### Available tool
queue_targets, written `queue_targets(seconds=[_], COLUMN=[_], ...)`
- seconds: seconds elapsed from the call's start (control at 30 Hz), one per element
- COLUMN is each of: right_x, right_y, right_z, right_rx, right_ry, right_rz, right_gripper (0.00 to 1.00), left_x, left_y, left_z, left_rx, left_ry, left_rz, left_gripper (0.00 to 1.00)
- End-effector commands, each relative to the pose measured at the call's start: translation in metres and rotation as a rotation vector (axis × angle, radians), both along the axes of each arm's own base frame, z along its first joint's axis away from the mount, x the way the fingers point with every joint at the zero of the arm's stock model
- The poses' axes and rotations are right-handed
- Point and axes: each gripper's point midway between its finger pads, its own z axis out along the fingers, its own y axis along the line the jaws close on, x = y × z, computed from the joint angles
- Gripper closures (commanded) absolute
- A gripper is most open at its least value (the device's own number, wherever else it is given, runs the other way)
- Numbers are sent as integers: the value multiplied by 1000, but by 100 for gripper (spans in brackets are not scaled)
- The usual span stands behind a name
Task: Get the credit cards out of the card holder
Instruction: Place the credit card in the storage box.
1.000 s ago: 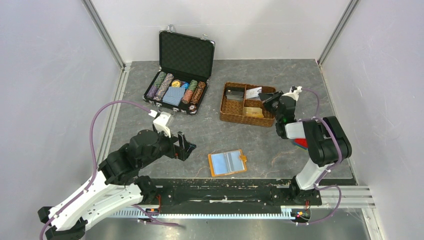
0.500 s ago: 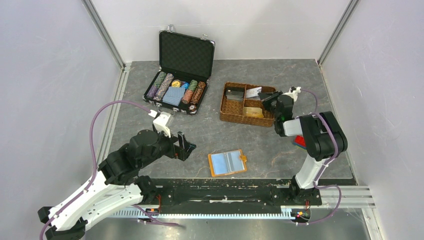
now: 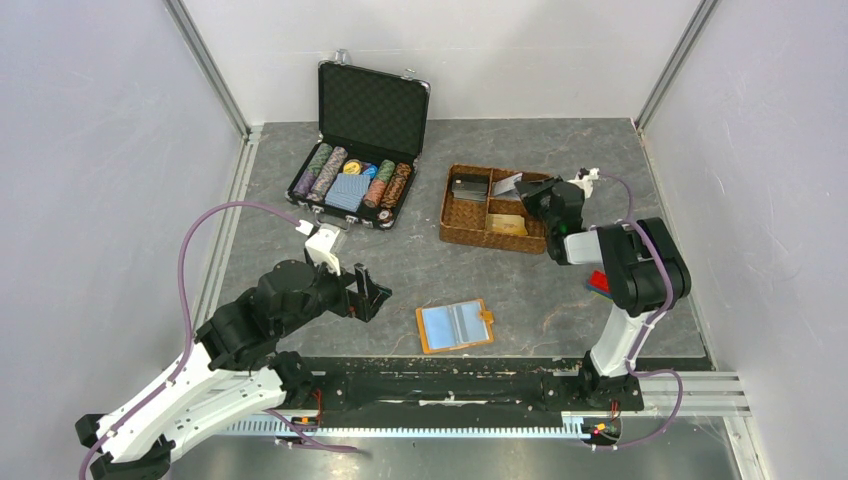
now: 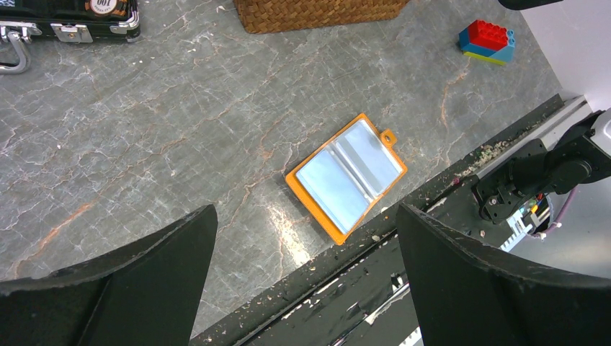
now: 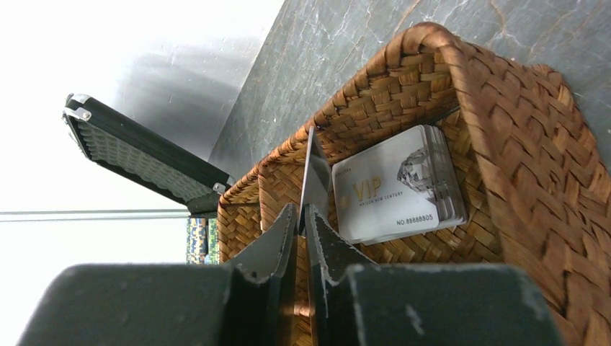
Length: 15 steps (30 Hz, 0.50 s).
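Right arm: since a second ago it has swung leftward, farther over the brown woven divided basket (image 3: pixel 447 218).
Right hand (image 5: pixel 302 216): pinched on a thin credit card (image 5: pixel 315 169), seen edge-on, just above the basket's end compartment.
Meaning: likely the drop-off step; a stack of pale VIP cards (image 5: pixel 400 184) already lies in that compartment.
Left hand (image 4: pixel 306 216): spread wide, holding nothing, unmoved above the grey marbled tabletop (image 4: pixel 144 144).
Black hard-shell case (image 3: pixel 372 105): lid up, well left of the basket.
Flat orange-tan card holder (image 4: pixel 346 176): open at the tabletop's near edge; no card shows in its pale blue sleeves.
Red-and-blue block (image 4: pixel 488 42): near the right arm, off its path.
Obstruction: only the basket's woven rim beside the card.
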Motion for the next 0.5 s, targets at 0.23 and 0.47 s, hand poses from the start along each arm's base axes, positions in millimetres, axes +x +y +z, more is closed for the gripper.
queue_targets(seconds=[0.23, 0.47], right_x=[15, 21], right_y=[8, 9], right_z=[-10, -17], right_rx=[-69, -168], right_ry=[73, 160], right_rz=[44, 87], right_gripper=[74, 67], left_x=[5, 5], left_y=[4, 4], left_z=[4, 5], left_rx=[36, 34], left_ry=[-65, -67], left_rz=[-9, -10], left_gripper=[0, 0])
